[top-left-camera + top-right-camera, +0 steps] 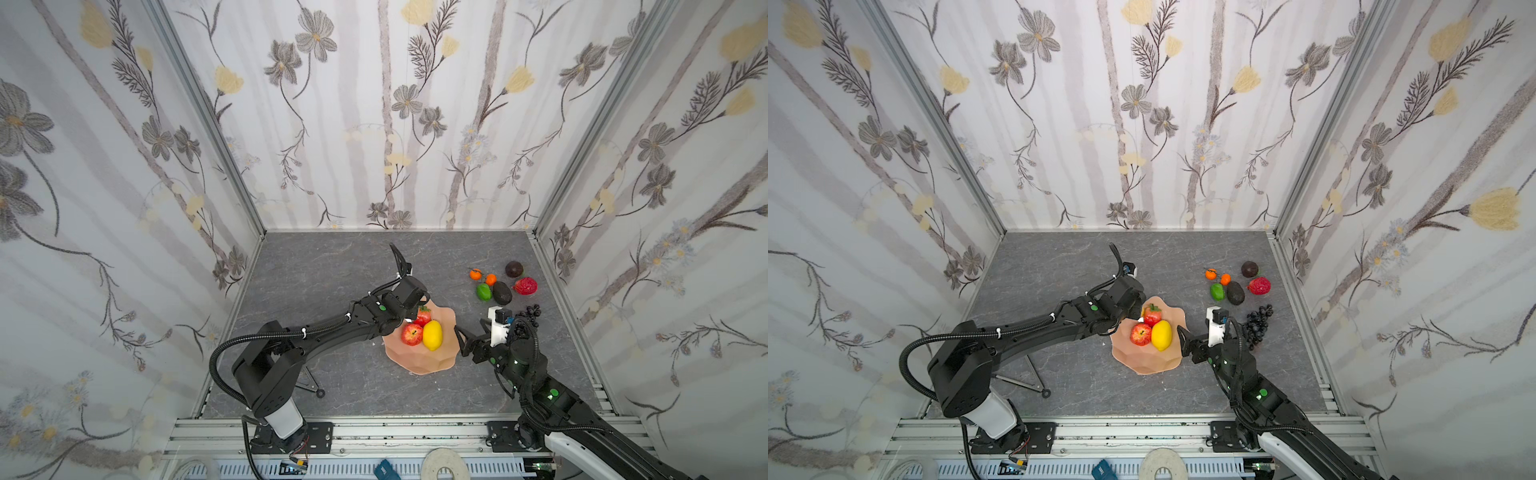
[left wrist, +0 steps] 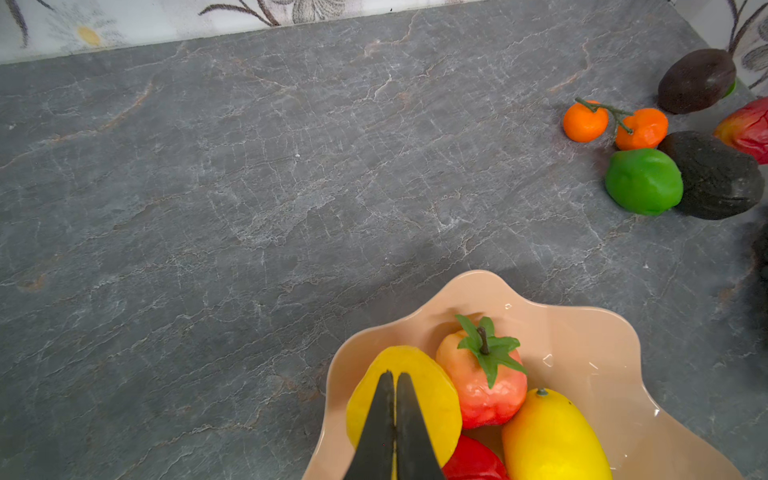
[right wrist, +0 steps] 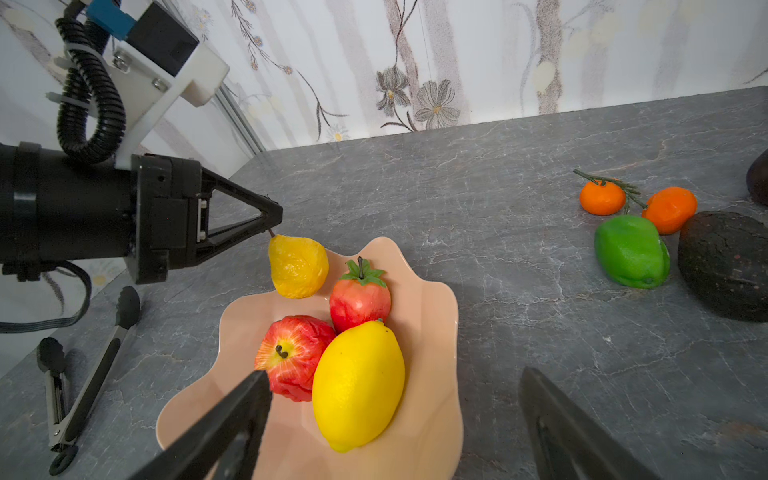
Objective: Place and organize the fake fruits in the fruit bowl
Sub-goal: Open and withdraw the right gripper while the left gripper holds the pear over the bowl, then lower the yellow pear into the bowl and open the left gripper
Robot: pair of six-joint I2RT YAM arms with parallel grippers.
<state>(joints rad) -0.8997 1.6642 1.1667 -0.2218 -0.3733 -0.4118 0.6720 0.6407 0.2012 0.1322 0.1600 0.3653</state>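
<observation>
Right wrist view gives us what the top views hide: the left hand (image 3: 272,222), fingers pressed together on the stem of the yellow pear (image 3: 297,268), which hangs upright over the rim of the fruit bowl (image 3: 432,332); whether it touches the rim we cannot tell. In both top views the left arm covers that pear, and we see only the lemon (image 1: 432,335), a red apple (image 1: 411,334) and the strawberry (image 1: 423,316) packed together in the bowl, near the middle of the table (image 1: 332,270). Left wrist view shows the closed fingers as one dark wedge over the pear, with the bowl cut off at the frame edge. The right hand (image 1: 459,340) sits just beside the bowl, fingers wide apart, gripping nothing. Toward the back right, well apart from the bowl, lie two oranges (image 1: 476,274) on one stalk, a lime (image 1: 483,291), an avocado (image 1: 502,293), a second avocado (image 1: 514,269) and a red dragon fruit; the grape bunch (image 1: 531,311) is partly hidden behind the right arm. Black tongs (image 3: 91,374) lie plain in the right wrist view but mostly under the left arm from above.
</observation>
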